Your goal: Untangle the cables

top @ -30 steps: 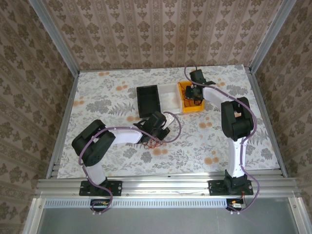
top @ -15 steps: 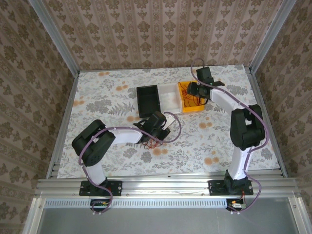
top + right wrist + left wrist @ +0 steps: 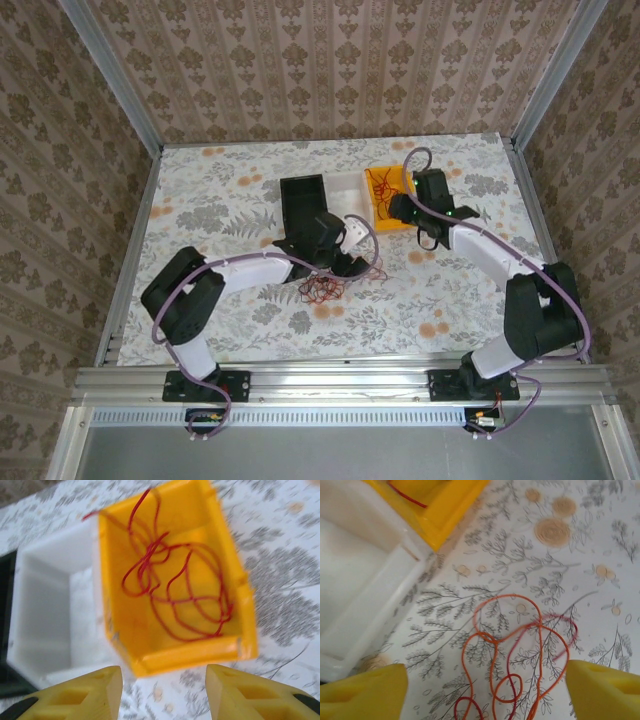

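One loose tangle of red cables [image 3: 322, 290] lies on the patterned table, and in the left wrist view its loops [image 3: 493, 640] spread flat on the cloth. My left gripper [image 3: 350, 262] hovers just beyond it, open wide [image 3: 487, 690], with nothing between the yellow fingers [image 3: 365, 692]. More red cables [image 3: 388, 188] lie curled inside the yellow bin [image 3: 402, 222]; the right wrist view shows those cables [image 3: 150, 555] resting on the bin's floor [image 3: 125, 615]. My right gripper [image 3: 405, 208] stands open [image 3: 164, 690] just short of the bin's near wall [image 3: 190, 655], holding nothing.
A white bin [image 3: 355, 200] sits between the yellow bin and a black bin [image 3: 303, 205]; its rim [image 3: 375, 610] lies close on the left gripper's far-left side, and its wall [image 3: 50, 595] shows left of the yellow one. Metal rails edge the table.
My left gripper has opened, let go of the red tangle and moved toward the bins. My right gripper has drawn back out of the yellow bin, leaving cables inside.
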{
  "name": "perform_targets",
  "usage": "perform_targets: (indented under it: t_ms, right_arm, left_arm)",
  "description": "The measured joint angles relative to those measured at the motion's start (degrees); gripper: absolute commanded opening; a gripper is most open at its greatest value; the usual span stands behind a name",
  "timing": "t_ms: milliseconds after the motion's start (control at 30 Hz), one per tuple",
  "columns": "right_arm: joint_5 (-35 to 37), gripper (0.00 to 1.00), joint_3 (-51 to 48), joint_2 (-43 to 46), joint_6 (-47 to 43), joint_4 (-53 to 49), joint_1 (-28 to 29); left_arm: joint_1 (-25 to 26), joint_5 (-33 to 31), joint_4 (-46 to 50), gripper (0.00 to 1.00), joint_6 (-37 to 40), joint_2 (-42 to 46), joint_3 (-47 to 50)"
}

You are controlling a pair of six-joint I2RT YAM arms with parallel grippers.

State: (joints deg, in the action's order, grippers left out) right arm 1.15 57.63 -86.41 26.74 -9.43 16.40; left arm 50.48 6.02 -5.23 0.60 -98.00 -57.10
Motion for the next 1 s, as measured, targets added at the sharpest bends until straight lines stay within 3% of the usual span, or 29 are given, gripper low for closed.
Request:
perform_targets:
  t_ms: [267,533,833,1000]
  right_arm:
    - [-5.6,0.49,-5.5,0.9,-3.6,0.1,7.3]
    - [-6.1,0.50,-5.4,-4.1,-5.6,-3.3,9.7]
    - [-6.1,0.48,-4.2,-8.6,-8.1,-7.1,11.2]
    - [-8.1,0.48,-3.6,-8.6,-10.9,-7.9,13.5]
  left_arm:
    - [-8.7,0.8,1.1,0.86,-5.6,7.8,4.2]
    - [-7.4,3.9,13.2,0.81,-2.8,7.8,5.7]
    - [-7.0,4.7,16.6,0.65,-1.9,4.2,5.7]
    - [-7.1,5.7,17.0,0.44,-2.3,1.5,5.1]
